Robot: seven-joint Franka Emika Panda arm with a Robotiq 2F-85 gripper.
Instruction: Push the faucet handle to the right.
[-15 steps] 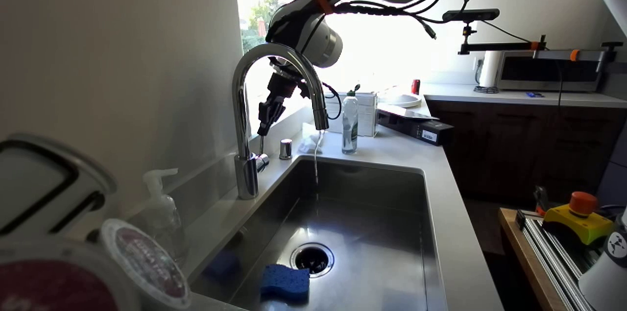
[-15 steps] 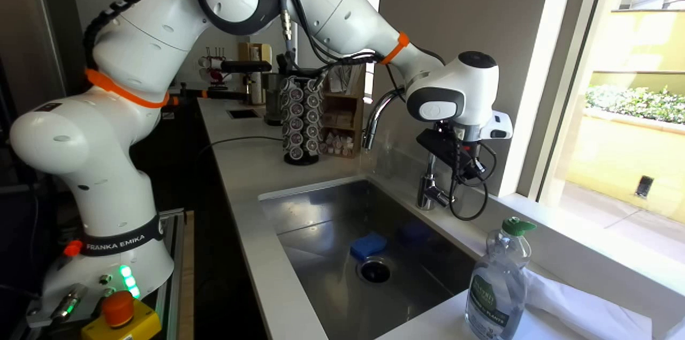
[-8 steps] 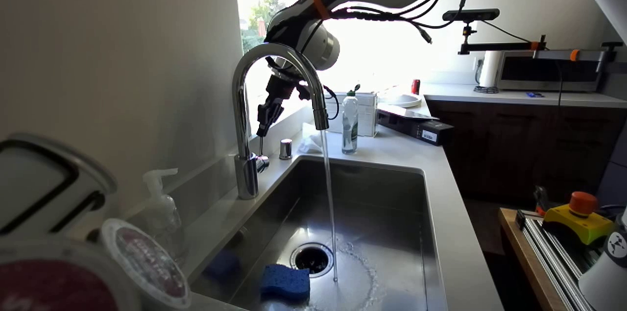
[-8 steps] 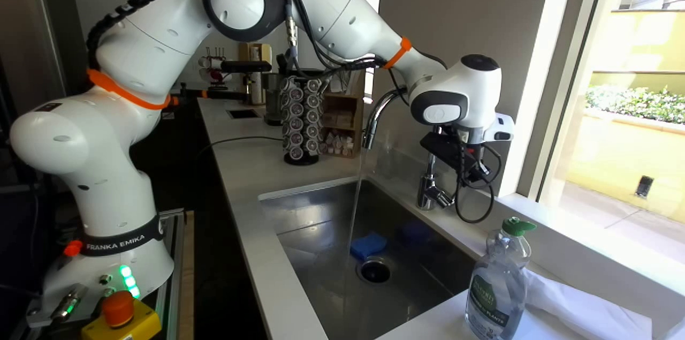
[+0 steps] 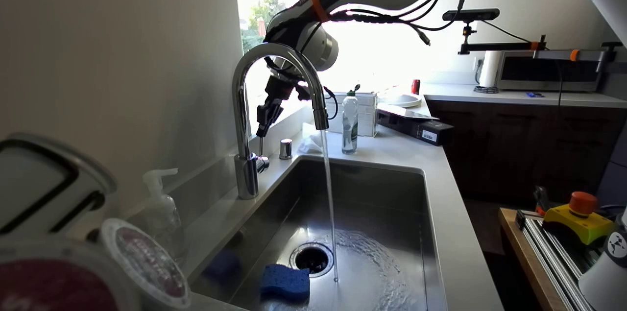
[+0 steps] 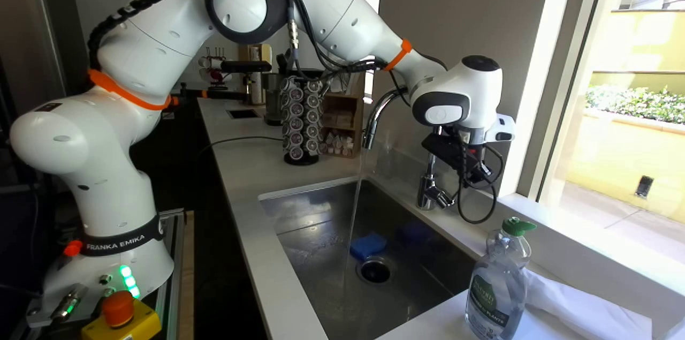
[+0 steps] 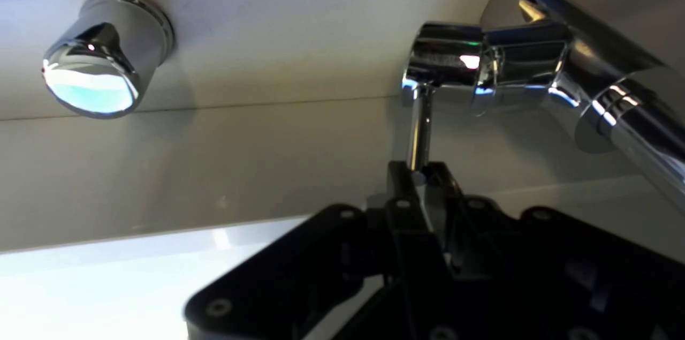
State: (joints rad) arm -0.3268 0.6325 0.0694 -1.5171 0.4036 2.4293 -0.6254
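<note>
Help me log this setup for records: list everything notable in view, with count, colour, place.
sink: 1, grey, in counter
faucet: 1, chrome, beside sink
faucet handle: 1, chrome, on faucet
water stream: 1, clear, into sink
stub: 1, chrome, near faucet
sponge: 1, blue, in sink
soap bottle: 1, clear, on counter
pump bottle: 1, clear, beside sink
pod carousel: 1, black, on counter
can: 1, red, far corner
stop button: 1, red, beside arm
gripper: 1, black, holding faucet handle's tip
arm: 1, white, above sink
</note>
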